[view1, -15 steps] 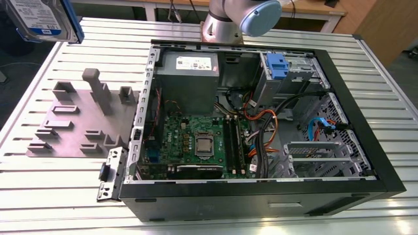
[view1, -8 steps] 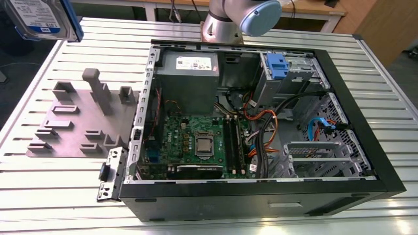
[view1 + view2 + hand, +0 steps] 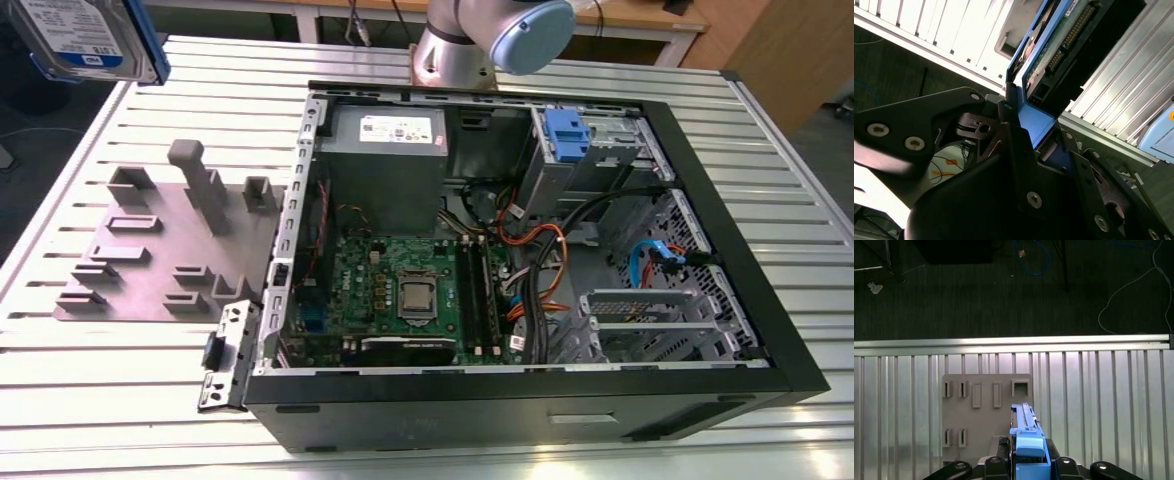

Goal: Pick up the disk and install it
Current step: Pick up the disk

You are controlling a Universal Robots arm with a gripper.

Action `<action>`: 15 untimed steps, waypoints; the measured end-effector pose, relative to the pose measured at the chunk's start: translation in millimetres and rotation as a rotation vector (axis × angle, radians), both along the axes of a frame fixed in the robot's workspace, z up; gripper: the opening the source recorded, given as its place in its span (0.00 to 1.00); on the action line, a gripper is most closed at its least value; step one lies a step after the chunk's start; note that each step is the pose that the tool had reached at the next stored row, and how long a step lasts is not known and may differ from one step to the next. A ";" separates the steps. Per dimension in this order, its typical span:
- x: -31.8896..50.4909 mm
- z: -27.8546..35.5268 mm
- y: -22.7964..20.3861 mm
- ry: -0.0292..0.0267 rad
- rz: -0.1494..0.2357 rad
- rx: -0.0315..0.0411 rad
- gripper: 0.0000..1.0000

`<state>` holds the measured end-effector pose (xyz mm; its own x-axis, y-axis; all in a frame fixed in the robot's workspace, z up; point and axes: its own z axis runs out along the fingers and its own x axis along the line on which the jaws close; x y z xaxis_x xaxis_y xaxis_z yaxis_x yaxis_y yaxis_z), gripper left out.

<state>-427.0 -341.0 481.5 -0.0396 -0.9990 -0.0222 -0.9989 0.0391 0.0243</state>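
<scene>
The disk (image 3: 87,40), silver-grey with a white-and-blue label and blue side rails, hangs high above the table's far corner on the exterior view's left. In the first wrist view the disk (image 3: 1026,432) stands edge-on between the black fingers of my gripper (image 3: 1029,452), which is shut on it. The second wrist view shows the disk's (image 3: 1064,45) circuit-board side and connector, with its blue rail clamped in my gripper (image 3: 1029,132).
An open black computer case (image 3: 727,215) lies on the slatted aluminium table (image 3: 107,400), with a motherboard, cables and a drive bay carrying a blue latch (image 3: 567,135). A grey holder plate (image 3: 147,260) with upright slots sits beside the case and below the disk (image 3: 979,430). The arm's base (image 3: 461,50) stands behind the case.
</scene>
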 end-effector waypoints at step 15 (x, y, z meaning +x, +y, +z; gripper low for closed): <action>-0.1 -0.1 -7.8 0.0000 0.000 -0.0092 0.36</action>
<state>-427.1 -348.8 481.4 -0.0397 -0.9991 -0.0130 -0.9989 0.0394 0.0239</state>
